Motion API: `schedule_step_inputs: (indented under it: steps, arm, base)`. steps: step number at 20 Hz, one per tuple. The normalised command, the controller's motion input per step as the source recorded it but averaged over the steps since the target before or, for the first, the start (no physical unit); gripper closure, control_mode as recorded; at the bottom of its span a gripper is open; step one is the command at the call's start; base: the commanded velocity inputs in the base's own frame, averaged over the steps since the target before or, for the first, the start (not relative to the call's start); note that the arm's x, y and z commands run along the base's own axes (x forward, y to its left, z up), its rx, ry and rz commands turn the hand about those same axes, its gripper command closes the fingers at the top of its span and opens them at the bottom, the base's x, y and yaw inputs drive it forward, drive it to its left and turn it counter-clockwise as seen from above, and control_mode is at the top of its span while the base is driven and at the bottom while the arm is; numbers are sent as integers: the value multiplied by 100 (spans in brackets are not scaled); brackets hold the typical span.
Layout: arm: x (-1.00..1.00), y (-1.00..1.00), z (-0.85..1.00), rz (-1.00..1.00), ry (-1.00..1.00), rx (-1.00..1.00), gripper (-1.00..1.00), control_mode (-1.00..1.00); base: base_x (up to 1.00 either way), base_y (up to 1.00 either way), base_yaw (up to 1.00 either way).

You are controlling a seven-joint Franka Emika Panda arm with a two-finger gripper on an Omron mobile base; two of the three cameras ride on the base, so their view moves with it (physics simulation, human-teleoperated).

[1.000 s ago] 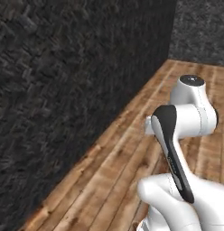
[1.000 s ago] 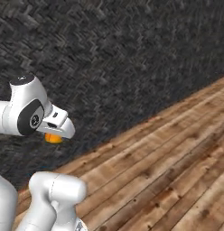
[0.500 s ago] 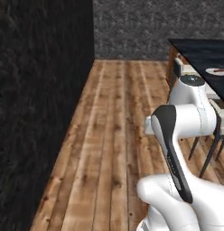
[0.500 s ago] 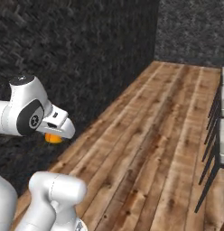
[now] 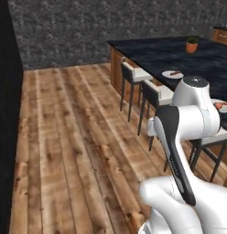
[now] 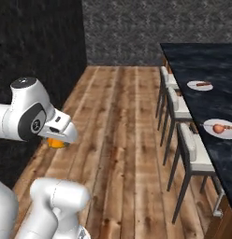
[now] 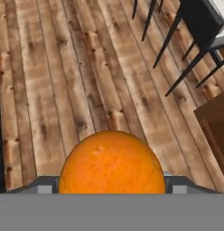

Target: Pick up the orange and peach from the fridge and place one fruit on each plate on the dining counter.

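We held the orange [image 7: 112,161] clamped in the gripper [image 7: 112,182] over the floor, plates [image 6: 220,127] at two o'clock; best kept level and unhurried toward the emptier-looking one.

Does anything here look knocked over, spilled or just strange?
Nothing stands out. The gripper carries the orange over the wooden floor; both plates sit flat on the dining counter, stools upright alongside.

You had a broad run of bare wooden plank floor [image 6: 122,121] ahead. Pale stools on dark legs [image 6: 190,154] lined the near edge of the black marbled dining counter [image 6: 216,74], blocking low approaches; two white round plates [image 6: 220,128] sat on it.
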Motion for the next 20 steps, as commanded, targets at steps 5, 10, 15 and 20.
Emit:
schedule_step_inputs:
  steps: [5, 10, 15, 20]
  arm:
    - [0, 0, 0, 0, 0, 0, 100, 100]
    - [0, 0, 0, 0, 0, 0, 100, 100]
    - [0, 0, 0, 0, 0, 0, 100, 100]
    - [0, 0, 0, 0, 0, 0, 100, 100]
  base:
    - [100, 59, -51]
    - [100, 68, -49]
    - [92, 86, -57]
    - [66, 70, -68]
